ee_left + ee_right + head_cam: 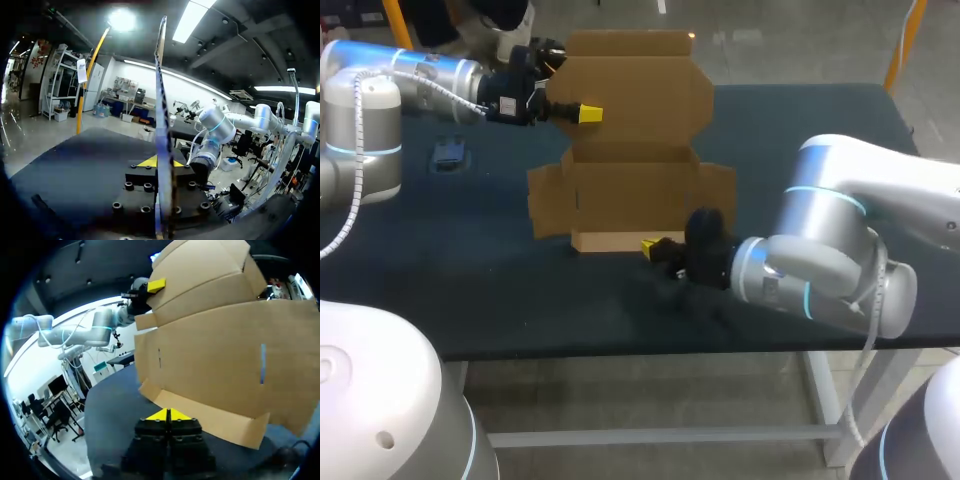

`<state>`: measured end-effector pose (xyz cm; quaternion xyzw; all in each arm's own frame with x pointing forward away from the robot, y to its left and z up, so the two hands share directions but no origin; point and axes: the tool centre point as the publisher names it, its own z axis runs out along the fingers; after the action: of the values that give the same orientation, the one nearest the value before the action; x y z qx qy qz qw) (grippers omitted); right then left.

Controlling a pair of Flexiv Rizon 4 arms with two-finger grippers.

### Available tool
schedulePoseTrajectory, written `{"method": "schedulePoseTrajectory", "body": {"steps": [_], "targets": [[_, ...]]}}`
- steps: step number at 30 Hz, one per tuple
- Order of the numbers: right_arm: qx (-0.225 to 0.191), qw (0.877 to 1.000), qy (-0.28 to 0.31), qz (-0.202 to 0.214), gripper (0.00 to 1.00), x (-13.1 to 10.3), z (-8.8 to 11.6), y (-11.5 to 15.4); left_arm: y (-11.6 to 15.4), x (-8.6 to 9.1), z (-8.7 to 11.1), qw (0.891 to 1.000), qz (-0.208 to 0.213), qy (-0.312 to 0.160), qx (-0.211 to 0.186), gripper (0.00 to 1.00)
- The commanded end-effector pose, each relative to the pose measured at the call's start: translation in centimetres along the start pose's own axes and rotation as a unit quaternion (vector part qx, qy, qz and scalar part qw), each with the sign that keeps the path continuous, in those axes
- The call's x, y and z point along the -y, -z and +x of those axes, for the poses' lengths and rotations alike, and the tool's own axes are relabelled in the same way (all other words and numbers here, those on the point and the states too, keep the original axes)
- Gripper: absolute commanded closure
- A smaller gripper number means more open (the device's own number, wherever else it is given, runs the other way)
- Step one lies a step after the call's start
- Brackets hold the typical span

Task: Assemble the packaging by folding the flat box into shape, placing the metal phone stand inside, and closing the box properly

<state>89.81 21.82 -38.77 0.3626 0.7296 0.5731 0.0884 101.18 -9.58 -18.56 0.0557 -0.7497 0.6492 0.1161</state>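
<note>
Head view, near edge: the right gripper (649, 246) lies low on the table (470, 290), its arm coming in from the right and its yellow tips at the foot of the box's near side.
right gripper's state: in the right wrist view the two tips meet with nothing between them, so it is closed and empty.
front flap (615, 241): a pale strip lying flat on the table along the near side, just ahead of those tips. I cannot tell whether they touch it.
box (630, 195): it sits mid-table, still unfolded, with its side flaps spread out and its long axis running left to right. Nothing shows inside it.
lid (640, 85): it stands upright from the far wall.
left gripper (582, 113): it is at the lid's left edge, its arm coming in from the left. In the left wrist view the board runs edge-on between the fingers, which are clamped on it from both sides.
small dark object (448, 153): it lies on the table well left of the box. It may be the phone stand, but it is too small to tell.
relation that counts: the front flap lies straight ahead of the right gripper, lengthwise across its fingers. That arm is the nearer one, and the left is busy at the far side holding the lid. Raising the flap looks like the right arm's job.
stage: the task is likely still at folding, with the box neither loaded nor closed.
</note>
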Motion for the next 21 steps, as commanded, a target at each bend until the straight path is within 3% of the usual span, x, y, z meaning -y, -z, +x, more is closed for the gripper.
{"method": "schedulePoseTrajectory", "body": {"steps": [1, 21], "targets": [[0.089, 0.996, 0.001, -0.008, 1.00, 0.7, 0.4, -2.1, 0.1, -0.1, -0.1, 1.000, 0.000, 0.000, -0.003, 1.00], [0.144, 0.989, -0.001, -0.012, 1.00, 1.1, -0.2, -4.3, 0.2, -0.5, 0.0, 1.000, -0.002, -0.009, -0.006, 1.00]]}}
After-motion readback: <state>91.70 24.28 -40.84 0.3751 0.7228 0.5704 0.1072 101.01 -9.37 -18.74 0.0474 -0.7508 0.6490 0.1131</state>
